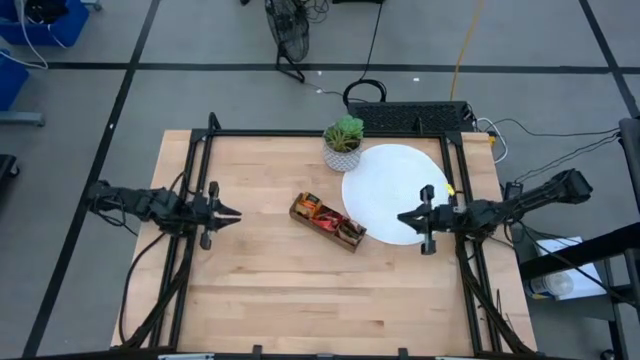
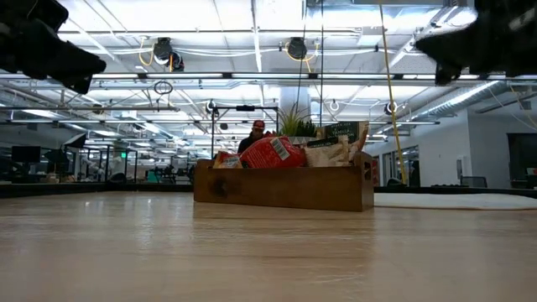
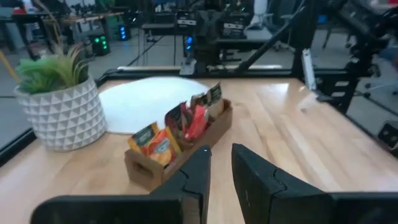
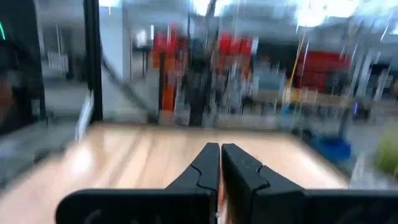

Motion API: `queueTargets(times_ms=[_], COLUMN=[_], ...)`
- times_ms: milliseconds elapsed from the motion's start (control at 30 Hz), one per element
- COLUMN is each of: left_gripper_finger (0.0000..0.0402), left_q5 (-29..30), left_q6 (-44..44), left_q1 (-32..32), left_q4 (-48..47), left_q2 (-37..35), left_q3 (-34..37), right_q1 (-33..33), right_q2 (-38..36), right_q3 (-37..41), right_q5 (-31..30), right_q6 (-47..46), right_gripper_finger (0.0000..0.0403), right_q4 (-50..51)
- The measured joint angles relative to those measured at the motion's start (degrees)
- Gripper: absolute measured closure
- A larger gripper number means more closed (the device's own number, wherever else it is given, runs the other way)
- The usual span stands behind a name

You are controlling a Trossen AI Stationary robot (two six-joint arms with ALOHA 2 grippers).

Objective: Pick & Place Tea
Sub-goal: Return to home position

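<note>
Two arms, both raised clear of the tabletop (image 1: 280, 290). The left gripper (image 1: 232, 213) is at the left side, fingers (image 3: 193, 174) slightly parted and empty. The right gripper (image 1: 403, 216) is over the near edge of the one white disc (image 1: 395, 185), fingers pressed together and empty. One wooden tray (image 3: 152, 173) lies mid-table, just beside the disc. The tea (image 3: 186, 121) stands in it: orange-yellow at one end, red in the middle, pale at the other; exact count not readable. One potted plant (image 1: 344, 142) touches the disc's far edge.
</note>
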State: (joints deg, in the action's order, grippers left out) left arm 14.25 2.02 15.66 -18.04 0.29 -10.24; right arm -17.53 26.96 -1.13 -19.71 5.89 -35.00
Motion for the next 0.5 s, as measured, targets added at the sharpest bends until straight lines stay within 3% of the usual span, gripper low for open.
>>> queueTargets(times_ms=[100,233,333,500], left_gripper_finger=[0.0332,0.0332,0.0332,0.0332], left_q5=[-1.5,-1.8,-1.6,5.7], left_q6=[-0.1,-0.2,-0.6,-0.3], left_q1=[-1.3,-2.7,-3.3,-3.4], left_q4=[0.1,-0.1,-0.1,-0.2], left_q2=[0.0,0.0,0.0,0.1], left_q3=[0.0,0.0,0.0,0.0], right_q1=[-1.7,-4.8,-6.4,-7.3], right_q2=[-4.7,-12.8,-17.8,-21.7], right_q3=[0.0,0.0,0.0,0.1], right_q5=[-2.5,-11.3,-13.3,-13.3], right_q6=[2.0,1.4,0.0,-0.5], right_gripper_finger=[0.0397,0.0397,0.0397,0.0397], right_q4=[1.6,13.8,18.5,18.5])
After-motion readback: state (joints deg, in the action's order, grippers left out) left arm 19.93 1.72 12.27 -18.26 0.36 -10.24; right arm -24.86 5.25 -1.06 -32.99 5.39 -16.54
